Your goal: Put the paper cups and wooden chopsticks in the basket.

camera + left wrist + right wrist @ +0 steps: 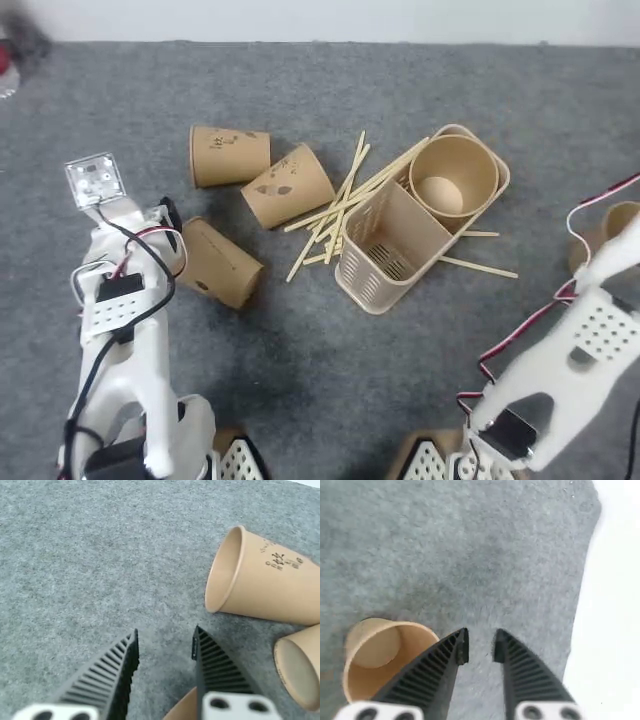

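One basket sits on the bench holding a paper cup; three cups lie toppled left of it. I see my left pincer released beside them, my right pincer slightly parted above another cup. Chopsticks lie strewn against the basket.

Grey felt-like mat across the whole tabletop, a pale white strip along its far edge.

1. Tan paper cup ahead of the left gripper: kraft brown with dark printed marks.
2. Left gripper and right gripper: black ribbed fingers, white bodies.
3. Plain tan paper cup beside the right gripper: unmarked brown inside.
4. Thin wooden chopsticks: pale straw.
5. Slotted plastic basket: beige.
6. Felt mat: mottled grey.
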Tool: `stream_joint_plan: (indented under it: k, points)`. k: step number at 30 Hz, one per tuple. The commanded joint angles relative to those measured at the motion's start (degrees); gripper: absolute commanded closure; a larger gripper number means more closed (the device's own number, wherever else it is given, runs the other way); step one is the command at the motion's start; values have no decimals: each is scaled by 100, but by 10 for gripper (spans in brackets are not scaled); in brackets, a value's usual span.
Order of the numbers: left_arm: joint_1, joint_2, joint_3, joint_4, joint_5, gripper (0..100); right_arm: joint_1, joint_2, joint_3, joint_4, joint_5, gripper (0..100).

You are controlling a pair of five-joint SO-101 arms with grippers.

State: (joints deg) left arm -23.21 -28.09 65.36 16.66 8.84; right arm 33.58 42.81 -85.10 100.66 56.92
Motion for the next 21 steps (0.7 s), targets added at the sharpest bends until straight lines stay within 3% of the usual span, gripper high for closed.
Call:
stream_joint_plan:
  k: [1,5,10,15,21]
  points:
    - [35,-26,-22,-114,-44,824,-101,-1385,1116,268,-255,870]
    - [35,-26,-22,-114,-44,824,-233,-2949,3068,251,-325,872]
    - [26,-26,-22,-105,-44,824,-444,-4462,5301,215,-1108,872]
    - [9,-26,-4,-97,-44,824,-374,-4760,6866,-198,-1415,872]
    - [9,-26,22,-114,-44,824,-330,-4743,8299,-1464,-1433,872]
